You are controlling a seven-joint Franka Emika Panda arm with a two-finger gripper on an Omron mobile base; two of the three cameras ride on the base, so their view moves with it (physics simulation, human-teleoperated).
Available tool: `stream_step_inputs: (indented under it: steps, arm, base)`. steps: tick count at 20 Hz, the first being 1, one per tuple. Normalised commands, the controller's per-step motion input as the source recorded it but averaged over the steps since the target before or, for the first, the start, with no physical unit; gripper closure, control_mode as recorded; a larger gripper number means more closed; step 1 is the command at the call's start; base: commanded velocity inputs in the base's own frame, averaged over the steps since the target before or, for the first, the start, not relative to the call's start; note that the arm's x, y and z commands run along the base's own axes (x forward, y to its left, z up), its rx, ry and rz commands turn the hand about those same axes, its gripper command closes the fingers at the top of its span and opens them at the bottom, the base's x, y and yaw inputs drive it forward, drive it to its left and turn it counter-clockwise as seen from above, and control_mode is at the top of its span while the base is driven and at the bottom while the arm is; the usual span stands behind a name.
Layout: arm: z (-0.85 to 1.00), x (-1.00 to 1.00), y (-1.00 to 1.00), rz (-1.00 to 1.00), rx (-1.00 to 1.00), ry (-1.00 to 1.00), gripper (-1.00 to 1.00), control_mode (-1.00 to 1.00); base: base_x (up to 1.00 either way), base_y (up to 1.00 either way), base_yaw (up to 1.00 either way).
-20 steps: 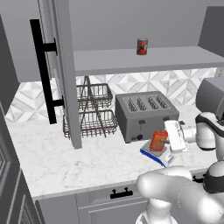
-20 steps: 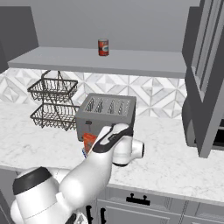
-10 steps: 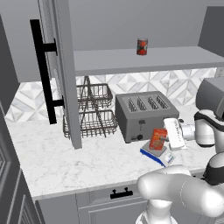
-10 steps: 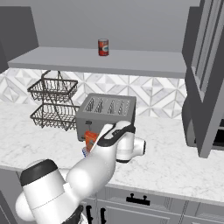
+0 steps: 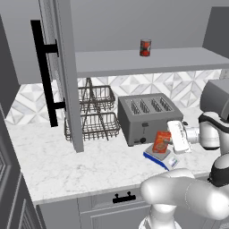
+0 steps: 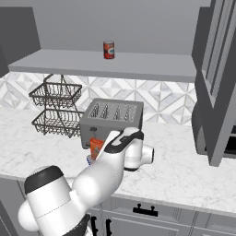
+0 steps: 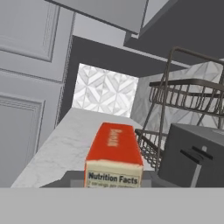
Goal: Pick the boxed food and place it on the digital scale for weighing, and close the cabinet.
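Note:
The boxed food (image 5: 161, 142) is a small orange-red carton standing upright on the digital scale (image 5: 166, 163), a flat blue-based square just in front of the toaster. My gripper (image 5: 168, 140) reaches in from the right and is shut on the carton's side. From the other side the carton (image 6: 96, 147) peeks out to the left of my forearm, above the scale (image 6: 89, 160). In the hand view the carton (image 7: 114, 151) lies close ahead, its nutrition label facing me. The cabinet door (image 5: 62, 67) with its black bar handle (image 5: 44, 74) stands open at the left.
A grey four-slot toaster (image 5: 145, 116) stands right behind the scale. A two-tier wire basket (image 5: 96, 114) is to its left. A red can (image 5: 145, 47) sits on the cabinet's inner shelf (image 5: 179, 60). A second open door (image 6: 221, 83) hangs at the right.
The carton was tilted a second ago and now stands more upright on the scale. My hand shifted only slightly with it.

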Motion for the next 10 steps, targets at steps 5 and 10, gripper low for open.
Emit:
stream_step_inputs:
  steps: [5,10]
  arm:
    - [-0.08,-0.01,0.01,0.0,0.0,0.0,-1.0,-1.0]
    - [0.0,0.0,0.0,0.0,0.0,0.0,-1.0,-1.0]
  base:
    - [0.0,0.0,0.0]
    - [0.0,0.0,0.0]
